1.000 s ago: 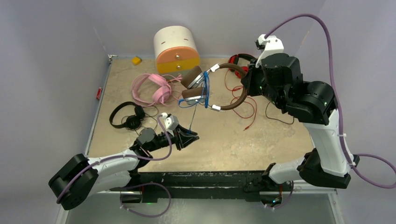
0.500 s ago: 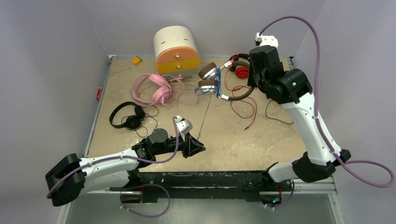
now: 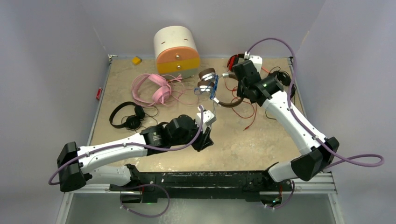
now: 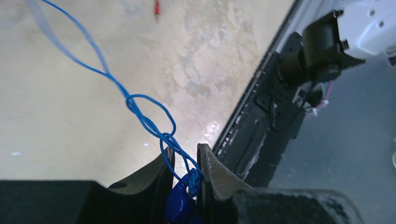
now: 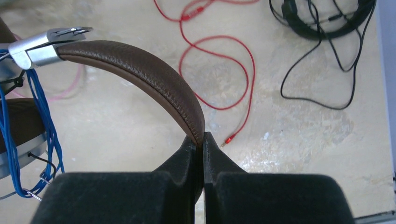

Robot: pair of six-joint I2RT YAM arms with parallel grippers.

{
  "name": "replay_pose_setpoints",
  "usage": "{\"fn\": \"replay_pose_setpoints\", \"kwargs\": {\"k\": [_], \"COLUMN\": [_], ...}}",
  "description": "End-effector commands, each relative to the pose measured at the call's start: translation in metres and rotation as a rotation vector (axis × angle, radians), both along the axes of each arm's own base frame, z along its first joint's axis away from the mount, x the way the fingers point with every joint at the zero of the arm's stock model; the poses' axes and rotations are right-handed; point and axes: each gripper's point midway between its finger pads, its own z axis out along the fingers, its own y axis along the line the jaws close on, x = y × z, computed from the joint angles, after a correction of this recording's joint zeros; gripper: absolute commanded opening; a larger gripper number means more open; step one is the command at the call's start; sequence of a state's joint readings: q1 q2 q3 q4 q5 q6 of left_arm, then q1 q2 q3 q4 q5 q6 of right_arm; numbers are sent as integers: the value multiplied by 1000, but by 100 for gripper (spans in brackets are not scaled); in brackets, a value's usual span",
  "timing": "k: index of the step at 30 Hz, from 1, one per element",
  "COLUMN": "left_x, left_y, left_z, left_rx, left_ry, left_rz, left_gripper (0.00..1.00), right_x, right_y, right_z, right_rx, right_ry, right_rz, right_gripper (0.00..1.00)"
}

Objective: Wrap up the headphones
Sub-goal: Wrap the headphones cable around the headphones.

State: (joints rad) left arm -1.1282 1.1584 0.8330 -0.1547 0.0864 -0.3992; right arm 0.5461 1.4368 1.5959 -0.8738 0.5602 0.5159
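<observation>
1. Where the right gripper (image 5: 203, 140) meets the brown headphones (image 5: 135, 63), its two fingers are pressed together on the padded headband, near the middle of the arch.
2. Position of the brown headphones: far centre of the table (image 3: 261, 140), just in front and to the right of the drawer box (image 3: 176, 49), with the ear cups toward the box. Whether the ear cups rest on the table cannot be determined.
3. A blue cable (image 5: 35, 107) hangs in several loops around the silver hinge (image 5: 37, 49) of the headband.
4. The left gripper (image 4: 187, 161) is closed narrowly on the blue cable, just above its blue plug (image 4: 180, 205), which sits between the fingers. From the fingers, the cable runs out over the table with a twisted loop in it.
5. The left gripper is raised over the middle of the table, well apart from the brown headphones.
6. The pink headphones (image 3: 152, 88) lie left of the drawer box. The black headphones (image 3: 127, 115) lie nearer, on the left side.
7. A red cable (image 5: 224, 60) lies loose on the table under the right arm.
8. The second black headphones (image 5: 322, 18) lie at the far right, their cable loose beside them.
</observation>
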Motion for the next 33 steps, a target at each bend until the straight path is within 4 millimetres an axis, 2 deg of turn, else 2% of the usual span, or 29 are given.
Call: {"fn": "replay_pose_setpoints", "kwargs": {"k": [1,6,9,15,19,23,28,33], "left_x": [27,47,60,86,102,115,127,139], "left_y": [29,32,34,30,22,20,31,34], "left_z": [25,56,66,78,88,87,76,48], "left_rx": [201,301,361,415,388,348,365,398], "left_ry": [-129,-247,-317,-497,-576,-540,-507,-436], "left_rz": [98,104,110,103,97,67,79,107], "left_gripper": [20,20,20,22,23,24,25,25], "right_x": [7,-4,-16,-49,-78,-97,-111,-119], "right_y": [2,4,8,40,70,85,83,80], "right_z": [-3,-36,-51,-76,-91,-95,-103,-102], "right_rx": [89,40,-17,-63,21,97,82,82], "right_ry": [-93,-21,24,90,148,170,232,257], "right_rz": [-45,26,88,297,504,619,645,652], "right_gripper": [0,0,0,0,0,0,0,0]}}
